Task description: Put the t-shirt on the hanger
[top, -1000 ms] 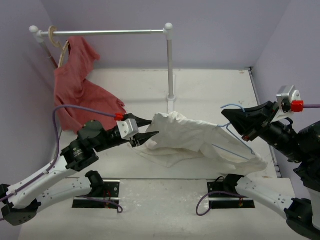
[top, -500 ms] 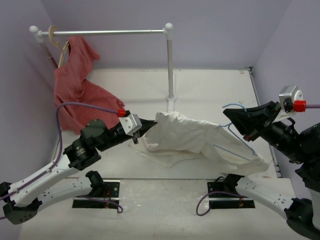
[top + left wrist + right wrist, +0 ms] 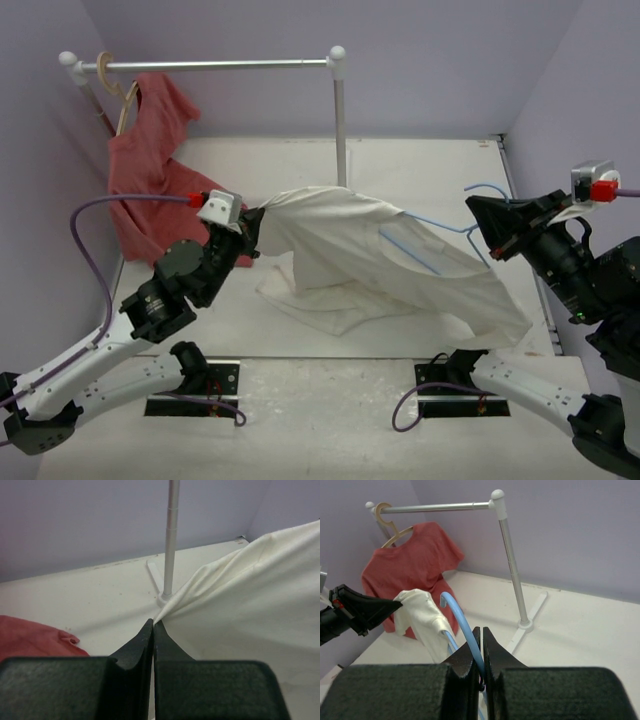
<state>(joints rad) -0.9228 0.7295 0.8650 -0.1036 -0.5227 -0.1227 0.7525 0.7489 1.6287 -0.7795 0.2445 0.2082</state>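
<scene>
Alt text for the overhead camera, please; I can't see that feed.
A white t-shirt is stretched over the table between the shut left gripper, pinching its edge, and the right gripper, shut on the light-blue hanger partly inside it. A red shirt hangs on the rack.

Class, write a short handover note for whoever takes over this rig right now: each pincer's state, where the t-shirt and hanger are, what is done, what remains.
Left pincer: shut on an edge of the t-shirt, holding it up.
Right pincer: shut on the hanger, just below its hook.
Done: the t-shirt is stretched between the two pincers and drapes over part of the hanger; its lower part lies on the table.
Left: get the t-shirt fully onto both hanger shoulders. Whether either shoulder is seated cannot be told from these views.
</scene>
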